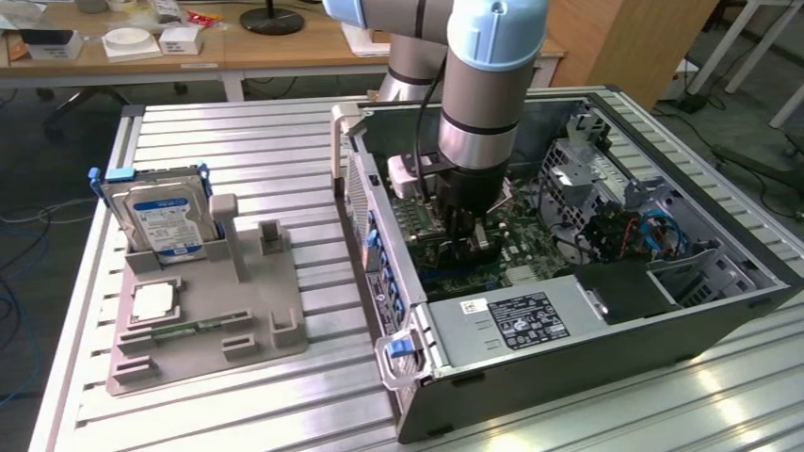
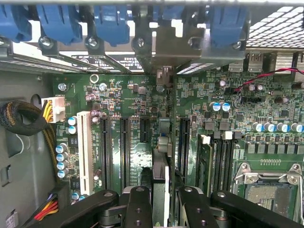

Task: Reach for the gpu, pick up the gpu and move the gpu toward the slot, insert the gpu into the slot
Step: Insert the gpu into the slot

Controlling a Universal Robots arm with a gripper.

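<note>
Inside the case [image 1: 703, 292], hand [image 2: 160, 199] apparently grips gpu [image 2: 160, 166].

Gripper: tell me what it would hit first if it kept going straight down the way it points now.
The gripper holds the gpu edge-on above the motherboard. Going straight on, the card's lower edge would likely meet the board's slot first, though depth is hard to judge.

A robotics lab: slotted aluminium bench [image 1: 251, 132], open computer case [image 1: 603, 311], cluttered wooden desks [image 1: 251, 52] behind.
</note>
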